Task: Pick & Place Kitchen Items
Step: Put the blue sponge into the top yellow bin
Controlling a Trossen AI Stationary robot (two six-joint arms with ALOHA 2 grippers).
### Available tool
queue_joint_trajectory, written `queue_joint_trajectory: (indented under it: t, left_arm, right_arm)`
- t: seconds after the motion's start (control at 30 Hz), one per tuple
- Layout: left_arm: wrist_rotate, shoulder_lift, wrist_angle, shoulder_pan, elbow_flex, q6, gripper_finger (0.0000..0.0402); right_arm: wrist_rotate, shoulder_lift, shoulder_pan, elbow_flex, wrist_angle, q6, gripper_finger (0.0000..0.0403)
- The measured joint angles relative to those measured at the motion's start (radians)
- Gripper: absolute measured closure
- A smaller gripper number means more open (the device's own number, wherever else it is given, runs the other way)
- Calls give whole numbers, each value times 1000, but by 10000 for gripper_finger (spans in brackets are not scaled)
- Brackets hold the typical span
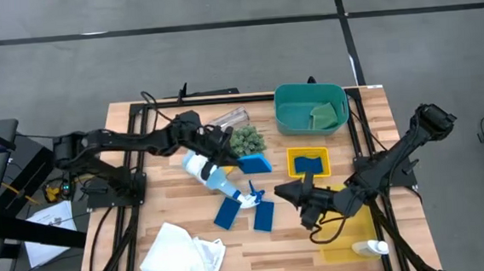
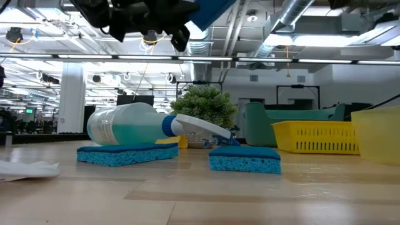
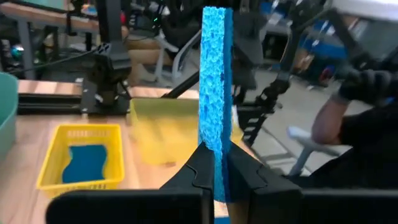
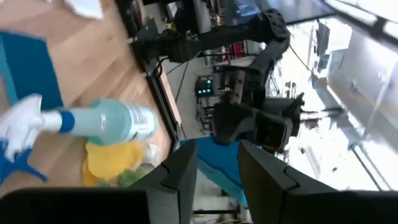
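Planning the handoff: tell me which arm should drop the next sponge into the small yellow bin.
Left. The left gripper has its jaws shut on a blue sponge, raised beside the small yellow bin, which already holds one. The right gripper hangs open and empty in front of that bin, so it would likely need to pick first.

Robotics lab hall: exposed ceiling ducts [image 2: 312, 19], strip lights, wooden workbench [image 1: 258, 245].

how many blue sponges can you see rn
4. One rectangular blue sponge is held in the left hand, one lies in the small yellow bin, and two lie on the wooden table by the spray bottle. More may be hidden.
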Motion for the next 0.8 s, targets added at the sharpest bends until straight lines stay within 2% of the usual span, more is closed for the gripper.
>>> queue_joint_trajectory:
  t: [0.23, 0.33, 0.5, 0.7, 0.8]
  left_arm:
    - [44, 41, 146, -18, 0, -112, 396]
    - [46, 42, 152, -31, 4, -116, 396]
    - [46, 43, 154, -51, 19, -130, 396]
    - [47, 43, 115, -31, 19, -120, 396]
    - [40, 43, 63, -7, 19, -69, 396]
  right_arm:
    - [95, 39, -6, 3, 21, -156, 295]
    - [153, 74, -7, 0, 111, -259, 295]
    - [177, 130, -8, 4, 223, -439, 289]
    - [175, 112, 14, 22, 227, -449, 257]
    - [175, 100, 34, 23, 329, -388, 240]
